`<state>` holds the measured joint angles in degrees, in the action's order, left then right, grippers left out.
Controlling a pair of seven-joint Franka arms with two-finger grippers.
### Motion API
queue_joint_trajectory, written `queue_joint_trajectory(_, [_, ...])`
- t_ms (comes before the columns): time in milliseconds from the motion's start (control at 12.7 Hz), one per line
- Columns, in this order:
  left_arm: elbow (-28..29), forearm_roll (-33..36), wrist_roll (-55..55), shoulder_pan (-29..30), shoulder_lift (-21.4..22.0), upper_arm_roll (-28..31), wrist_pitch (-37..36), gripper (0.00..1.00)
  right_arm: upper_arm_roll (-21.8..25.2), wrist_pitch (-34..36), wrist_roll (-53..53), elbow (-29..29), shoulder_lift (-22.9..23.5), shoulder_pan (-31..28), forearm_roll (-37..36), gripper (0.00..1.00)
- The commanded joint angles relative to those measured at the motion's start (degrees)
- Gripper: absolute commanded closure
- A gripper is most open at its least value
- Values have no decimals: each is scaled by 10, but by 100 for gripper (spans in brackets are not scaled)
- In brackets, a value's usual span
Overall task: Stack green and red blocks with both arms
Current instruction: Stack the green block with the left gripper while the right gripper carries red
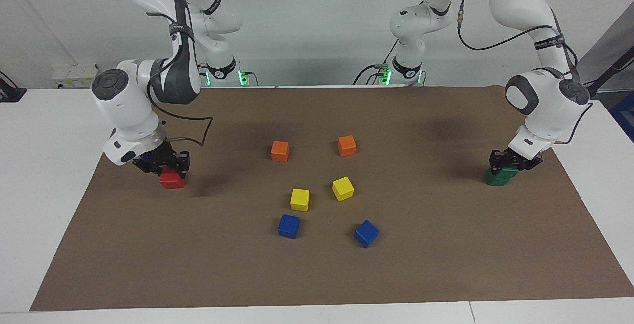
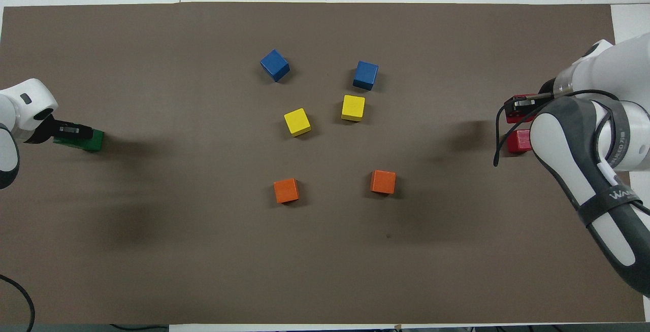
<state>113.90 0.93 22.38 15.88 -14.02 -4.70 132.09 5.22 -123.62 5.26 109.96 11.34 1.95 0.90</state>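
Left gripper [image 1: 513, 161] pinches the upper green block [image 1: 508, 170], level on its twin; right gripper [image 1: 163, 163] clamps a red block [image 2: 523, 113], level.

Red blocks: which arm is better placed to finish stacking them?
Right. The right hand holds a red block above the resting red block; the left hand grips the upper green block at the left arm's end.

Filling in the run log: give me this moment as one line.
right hand: shut on red block, over second red block | left hand: shut on upper green block, on lower green block | stage: red stack pending
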Motion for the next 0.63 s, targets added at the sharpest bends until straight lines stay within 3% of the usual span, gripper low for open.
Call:
queue_joint_trajectory(0, [13,-14,29,7,12,-4,16,99,-6,-22,18,36,-22,-18,0,84])
queue_joint_trajectory(157, [12,-14,41,8,12,-4,16,84,-6,-22,19,44,-23,-27,0,84])
queue_joint_trajectory(236, [12,-14,42,7,11,-4,17,61,-6,-22,19,47,-25,-30,0,84])
queue_joint_trajectory(394, [12,-14,51,8,11,-4,17,0,-6,-22,19,55,-28,-41,0,84])
queue_joint_trajectory(551, [12,-14,54,8,11,-4,16,0,-6,-22,21,74,-36,-42,0,84])
